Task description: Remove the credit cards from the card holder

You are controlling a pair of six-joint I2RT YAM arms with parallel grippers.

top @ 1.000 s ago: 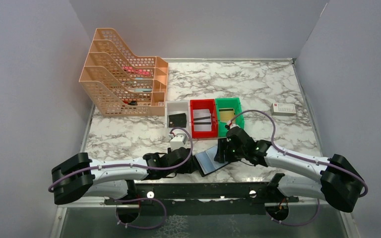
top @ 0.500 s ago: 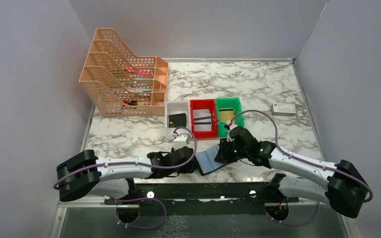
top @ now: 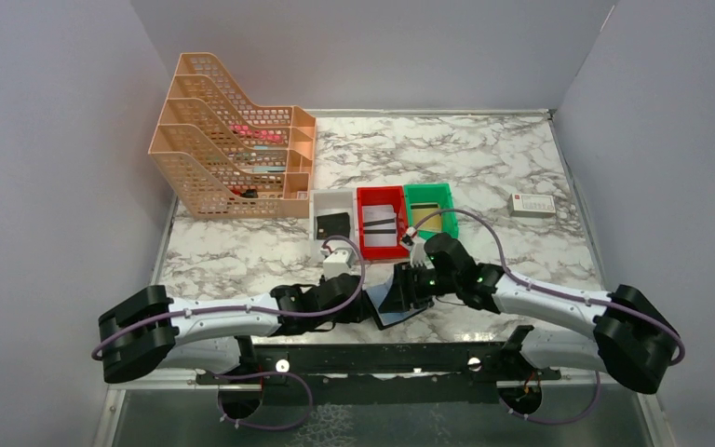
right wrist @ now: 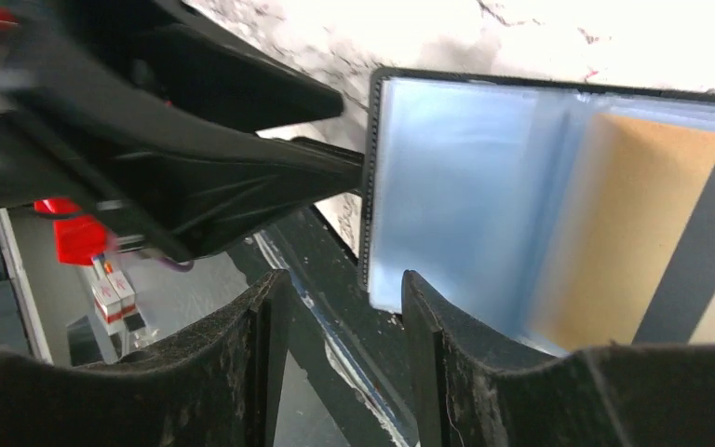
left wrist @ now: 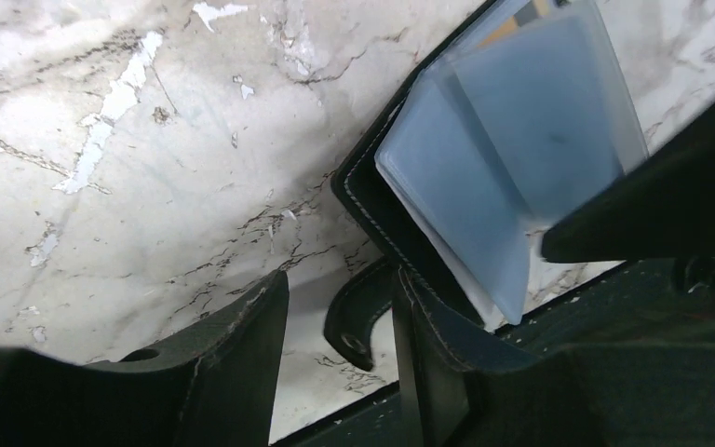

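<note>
The card holder (top: pixel 386 305) lies open at the near edge of the table (top: pixel 521 168), blue-grey sleeves up, between the two grippers. Over the last second the right gripper (top: pixel 409 290) has been carried leftward and a little nearer, so that more of the holder is now covered; the holder itself has hardly been shifted. In the right wrist view its fingers (right wrist: pixel 242 372) are seen spread, the holder's corner just beyond the gap, and nothing is pinched. A tan-gold card (right wrist: pixel 642 242) with a dark stripe is still lodged under the clear sleeve. The left gripper (top: pixel 360 307) is kept at the holder's left edge. Its fingers (left wrist: pixel 233 363) are spread too, with the strap (left wrist: pixel 358 321) between them and the black cover against one finger. The move is judged to be an approach for a grip; this card has not yet been drawn out. Farther back stand the white bin (top: pixel 331 197), red bin (top: pixel 361 223) and green bin (top: pixel 428 191), and beyond them the orange rack (top: pixel 233 149).
</note>
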